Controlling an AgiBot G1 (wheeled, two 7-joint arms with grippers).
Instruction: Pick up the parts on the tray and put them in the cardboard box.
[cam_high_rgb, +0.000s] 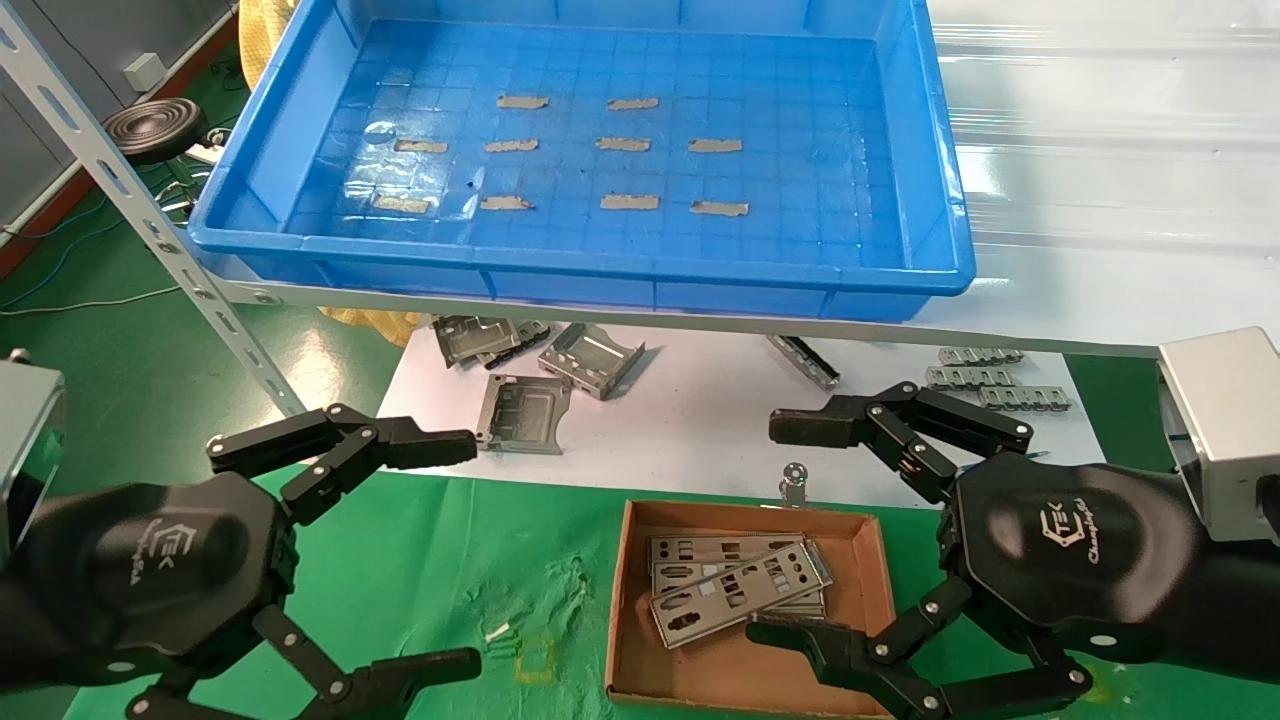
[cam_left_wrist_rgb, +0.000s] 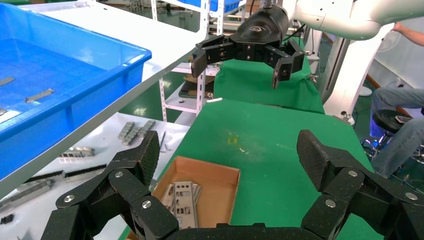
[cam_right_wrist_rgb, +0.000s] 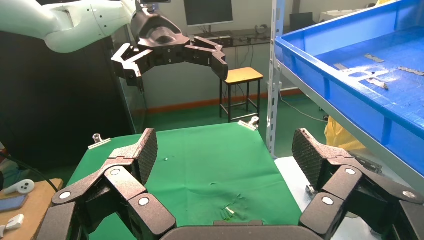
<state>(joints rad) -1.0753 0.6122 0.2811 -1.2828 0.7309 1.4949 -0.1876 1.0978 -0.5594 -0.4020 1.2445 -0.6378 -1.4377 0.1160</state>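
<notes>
Several thin silver plates with port cutouts lie stacked in the brown cardboard box on the green cloth; they also show in the left wrist view. The blue tray on the shelf above holds no plates, only grey tape strips. My left gripper is open and empty at the lower left, beside the box. My right gripper is open and empty at the box's right side, one finger over the box's near right corner.
Boxy grey metal brackets and small toothed metal strips lie on the white surface under the shelf. A slanted perforated shelf post stands at the left. A binder clip sits behind the box.
</notes>
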